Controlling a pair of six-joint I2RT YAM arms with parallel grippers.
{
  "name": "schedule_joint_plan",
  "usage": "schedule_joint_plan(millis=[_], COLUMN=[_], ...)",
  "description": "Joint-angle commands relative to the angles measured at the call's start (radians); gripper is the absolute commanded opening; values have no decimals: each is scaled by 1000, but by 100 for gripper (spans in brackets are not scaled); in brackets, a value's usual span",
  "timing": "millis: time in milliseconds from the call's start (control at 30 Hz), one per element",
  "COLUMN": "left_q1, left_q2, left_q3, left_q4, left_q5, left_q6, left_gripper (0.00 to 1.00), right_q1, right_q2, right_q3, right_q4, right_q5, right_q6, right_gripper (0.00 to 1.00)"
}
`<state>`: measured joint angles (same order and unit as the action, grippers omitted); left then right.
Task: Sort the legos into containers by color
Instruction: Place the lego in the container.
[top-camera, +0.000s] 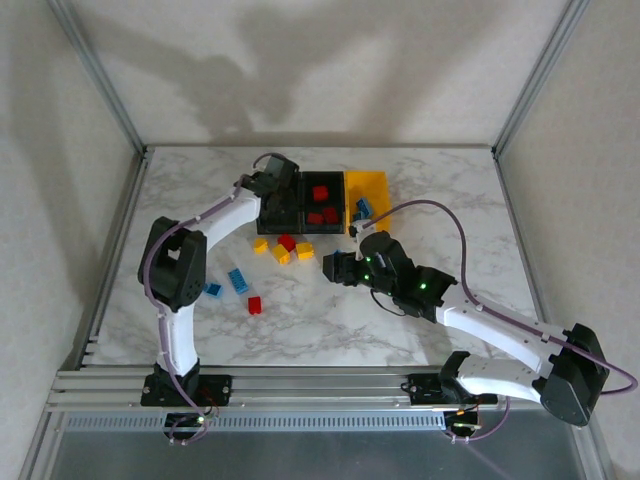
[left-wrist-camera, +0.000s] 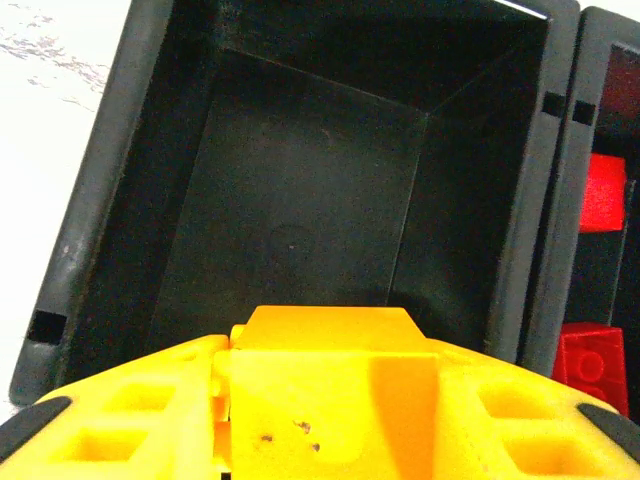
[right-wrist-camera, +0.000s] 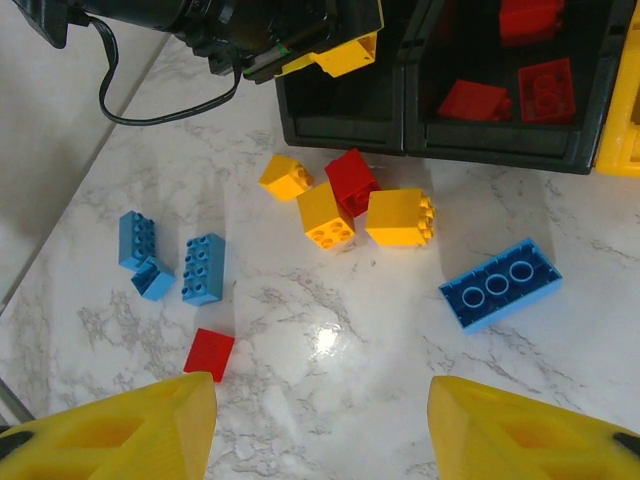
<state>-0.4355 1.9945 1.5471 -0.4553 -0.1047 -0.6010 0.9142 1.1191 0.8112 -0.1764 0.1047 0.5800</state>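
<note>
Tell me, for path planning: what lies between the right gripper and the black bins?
Right wrist view: three yellow bricks, one red brick and a long blue brick.

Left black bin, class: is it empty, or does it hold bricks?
Empty. The left black bin shows a bare floor; the yellow brick sits in the left gripper above it.

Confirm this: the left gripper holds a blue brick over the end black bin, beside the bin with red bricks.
Not blue: the left wrist view shows the brick in the left gripper is yellow. It is over the end black bin, beside the bin with red bricks.
</note>
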Motion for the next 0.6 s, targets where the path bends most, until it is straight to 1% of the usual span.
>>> schedule_joint_plan(millis=[0,300,400,533,567], left_q1=[-6,-8,-8,-11,-11], left_q2=[19,33,33,25,23], left_q3=[35,30,29,25,24], left_q4=[-31,-30,-33,-36,-36], left_q5=[-29,-35,-39,-43,-44], left_q6=[9,9,9,12,12], left_gripper=[40,42,47,51,55], right_q1=[-9,-10,-12,-15,-16], right_q2=[-17,-25,-31,-43,-45], right_q3=[-14,-15,-19,-21,-21], right_q4=[-8,-12,-18,-28,-29], right_q5=[15,16,19,24,24], right_q6=[14,9,11,9,9], right_gripper=[58,58,58,58,58])
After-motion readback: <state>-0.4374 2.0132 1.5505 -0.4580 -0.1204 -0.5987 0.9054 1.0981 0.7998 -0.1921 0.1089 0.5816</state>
